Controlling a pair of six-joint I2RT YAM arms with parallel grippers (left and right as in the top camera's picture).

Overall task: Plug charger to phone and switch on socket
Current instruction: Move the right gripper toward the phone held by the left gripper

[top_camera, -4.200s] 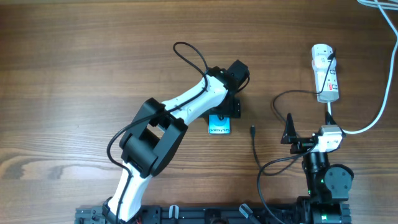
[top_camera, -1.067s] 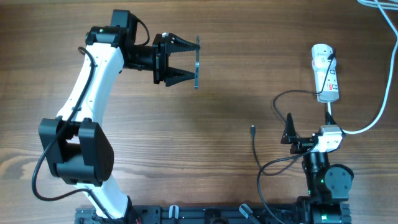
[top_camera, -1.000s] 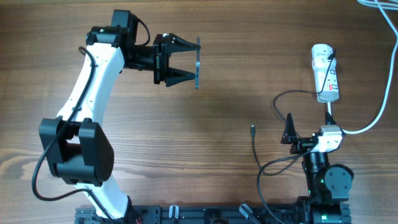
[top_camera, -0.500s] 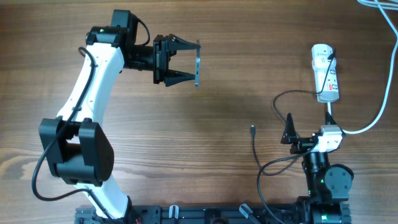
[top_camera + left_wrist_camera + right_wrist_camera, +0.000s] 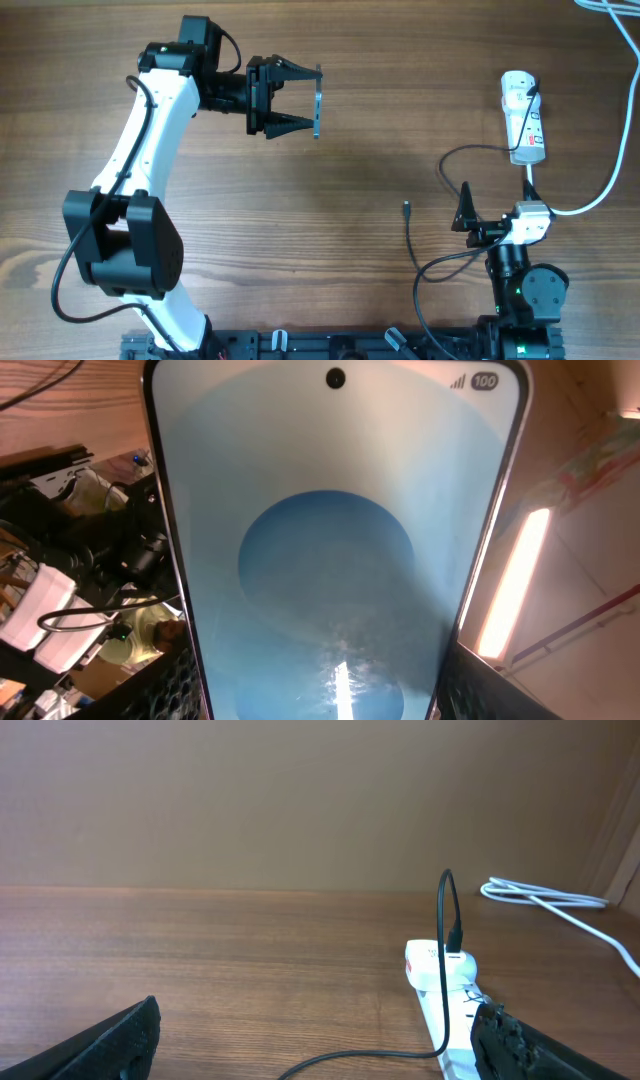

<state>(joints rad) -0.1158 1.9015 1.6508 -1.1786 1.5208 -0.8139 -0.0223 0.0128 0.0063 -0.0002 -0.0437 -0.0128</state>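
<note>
My left gripper (image 5: 300, 98) is shut on the phone (image 5: 316, 100) and holds it up off the table at the upper middle, edge-on to the overhead camera. In the left wrist view the phone's blue screen (image 5: 330, 540) fills the frame between my fingers (image 5: 330, 695). The charger's black plug tip (image 5: 406, 208) lies on the table mid-right, and its thin cable loops up to the white socket (image 5: 524, 118). My right gripper (image 5: 466, 208) is open and empty, right of the plug tip. The right wrist view shows the socket (image 5: 455, 1010) ahead of the open jaws (image 5: 320, 1050).
A thick white cord (image 5: 612, 175) runs from the socket area along the right edge of the wooden table (image 5: 300, 220). It also shows in the right wrist view (image 5: 545, 900). The arm bases stand at the front edge.
About four seconds ago my left gripper was down on the phone at the table's middle; it now holds the phone raised at the upper middle. Nothing has moved in the last second.
</note>
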